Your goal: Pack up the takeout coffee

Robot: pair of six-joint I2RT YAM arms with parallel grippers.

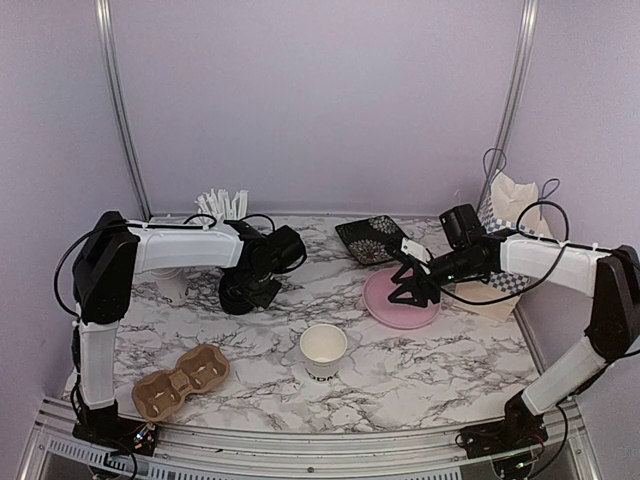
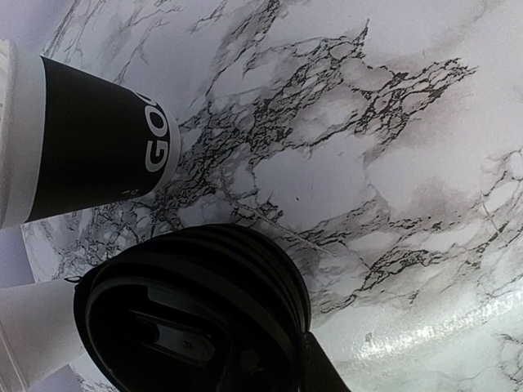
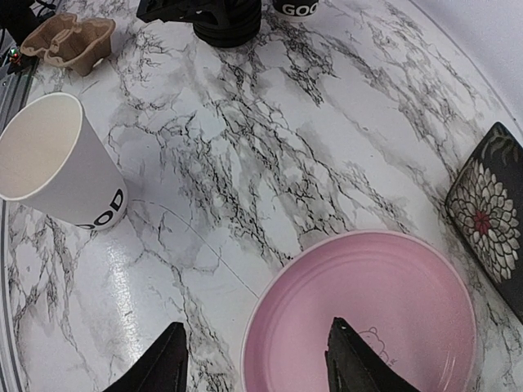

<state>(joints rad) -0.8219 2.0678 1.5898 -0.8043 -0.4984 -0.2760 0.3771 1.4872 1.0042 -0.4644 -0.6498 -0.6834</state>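
A white paper cup (image 1: 323, 350) with black lettering stands open, without a lid, at the front middle; it also shows in the right wrist view (image 3: 49, 159). A stack of black lids (image 1: 240, 295) stands at the left. My left gripper (image 1: 258, 278) is at the stack. In the left wrist view the top lid (image 2: 188, 318) fills the space at the jaws, one finger (image 2: 320, 371) lies against its rim and the other finger is hidden. My right gripper (image 3: 253, 359) is open and empty over the near edge of a pink plate (image 3: 392, 302), far from the cup. No lidded cup is in view.
A brown two-cup cardboard carrier (image 1: 180, 380) lies front left. A black cup with white lettering (image 2: 90, 147) holds straws (image 1: 222, 203) at the back left. A white cup (image 1: 172, 285) stands partly hidden behind the left arm. A dark flowered dish (image 1: 370, 238) and a checkered paper bag (image 1: 505, 250) are back right.
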